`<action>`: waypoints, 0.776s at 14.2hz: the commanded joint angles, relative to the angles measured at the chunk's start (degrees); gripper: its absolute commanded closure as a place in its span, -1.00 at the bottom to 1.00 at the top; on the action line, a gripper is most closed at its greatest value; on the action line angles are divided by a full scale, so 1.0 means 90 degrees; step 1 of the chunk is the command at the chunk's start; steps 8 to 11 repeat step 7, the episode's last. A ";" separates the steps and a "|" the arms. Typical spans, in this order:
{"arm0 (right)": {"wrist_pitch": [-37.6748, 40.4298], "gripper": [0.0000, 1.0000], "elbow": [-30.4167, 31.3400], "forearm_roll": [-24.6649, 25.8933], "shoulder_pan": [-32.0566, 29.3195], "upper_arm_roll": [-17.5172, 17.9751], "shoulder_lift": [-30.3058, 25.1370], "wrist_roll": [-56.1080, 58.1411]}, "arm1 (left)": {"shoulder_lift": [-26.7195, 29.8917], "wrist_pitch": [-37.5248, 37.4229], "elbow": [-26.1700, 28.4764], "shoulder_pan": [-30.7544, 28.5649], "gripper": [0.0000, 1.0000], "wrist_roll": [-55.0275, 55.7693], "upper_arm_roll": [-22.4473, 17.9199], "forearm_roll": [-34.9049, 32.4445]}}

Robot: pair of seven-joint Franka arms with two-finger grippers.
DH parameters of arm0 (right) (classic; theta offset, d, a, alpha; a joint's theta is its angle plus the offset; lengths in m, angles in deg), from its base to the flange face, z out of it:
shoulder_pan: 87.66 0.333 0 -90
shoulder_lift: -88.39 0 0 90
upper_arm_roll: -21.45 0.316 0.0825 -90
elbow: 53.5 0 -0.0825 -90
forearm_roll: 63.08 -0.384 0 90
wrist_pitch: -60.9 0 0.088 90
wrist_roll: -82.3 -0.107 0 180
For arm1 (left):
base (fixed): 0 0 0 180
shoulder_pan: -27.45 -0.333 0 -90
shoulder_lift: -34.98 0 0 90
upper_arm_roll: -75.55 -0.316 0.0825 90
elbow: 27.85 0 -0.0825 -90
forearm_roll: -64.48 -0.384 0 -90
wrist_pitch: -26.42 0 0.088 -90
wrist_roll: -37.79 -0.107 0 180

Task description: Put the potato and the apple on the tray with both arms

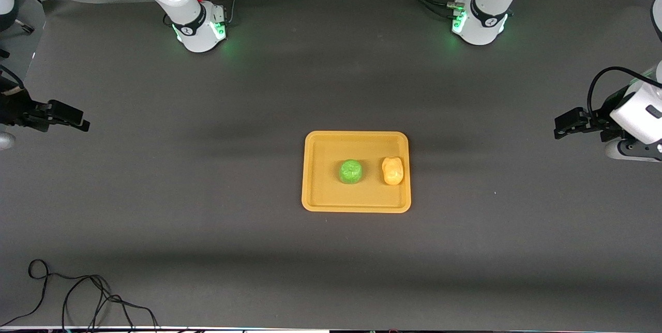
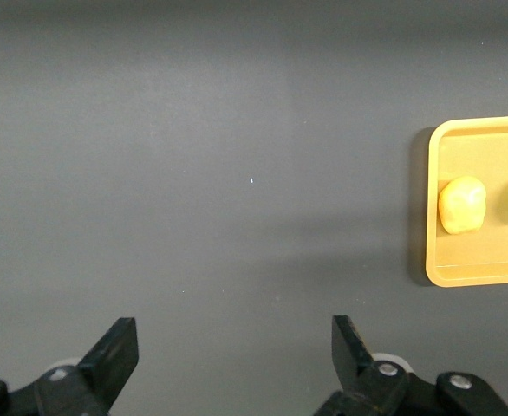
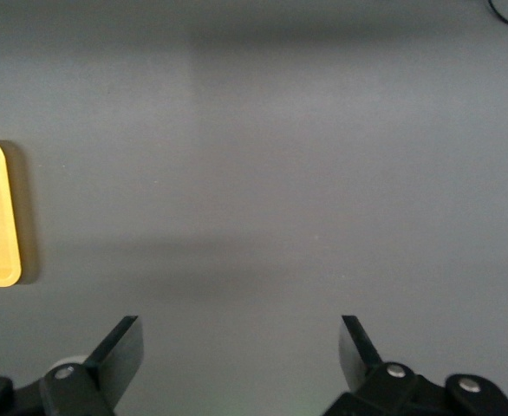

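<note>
both the apple (image 1: 351, 171) and the potato (image 1: 392, 170) lie on the tray (image 1: 356, 205), apart, the potato toward my left arm's end. my left gripper (image 1: 559, 129) and right gripper (image 1: 83, 121) hang empty, fingers spread, over bare table at either end.

Both arms are glossy white with dark grey bands at the joints. Each rounded base glows green at its foot and carries a small red button, with black cables trailing away. The left claw (image 1: 563, 125) and right claw (image 1: 77, 120) are matte black, with flat tapered fingers (image 2: 115, 355) and silver screw heads at the knuckles.
</note>
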 commanded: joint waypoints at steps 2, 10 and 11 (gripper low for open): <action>-0.0171 -1.00 0.0213 0.0243 0.0016 0.0081 -0.0130 0.0101 | 0.0038 -0.0081 0.0070 -0.0001 -0.99 -0.0034 -0.0010 0.0026; -0.0083 -1.00 0.0164 0.0233 0.0036 0.0091 -0.0120 0.0032 | 0.0038 0.0007 0.0110 -0.0040 -0.98 -0.0024 -0.0029 -0.0343; -0.0083 -1.00 0.0164 0.0233 0.0036 0.0091 -0.0120 0.0032 | 0.0038 0.0007 0.0110 -0.0040 -0.98 -0.0024 -0.0029 -0.0343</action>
